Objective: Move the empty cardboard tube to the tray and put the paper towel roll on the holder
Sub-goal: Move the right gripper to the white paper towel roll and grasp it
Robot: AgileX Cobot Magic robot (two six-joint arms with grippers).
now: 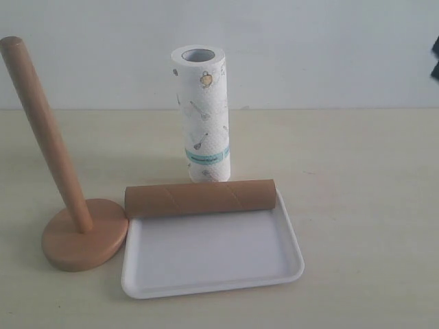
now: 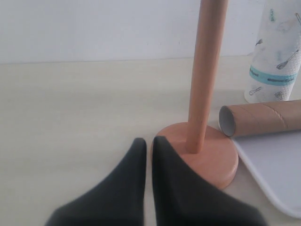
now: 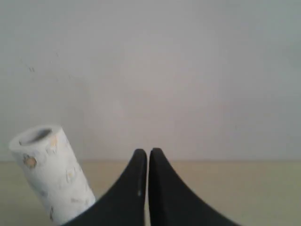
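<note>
The left pincer (image 2: 148,140) has two matte black fingers (image 2: 124,188), broad at the base and sweeping in a smooth curve to narrow, rounded tips. The right pincer (image 3: 148,151) looks the same: two dark, plain fingers (image 3: 176,200) whose wide bases blur out of focus.

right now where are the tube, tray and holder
tube (image 1: 200,198): exterior view, middle of its side
tray (image 1: 212,255): exterior view, bare floor
holder (image 1: 48,137): exterior view, halfway up the pole

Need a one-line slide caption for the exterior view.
Cardboard tube lies along the far edge of the tray, paper towel roll upright behind, wooden holder bare.
</note>
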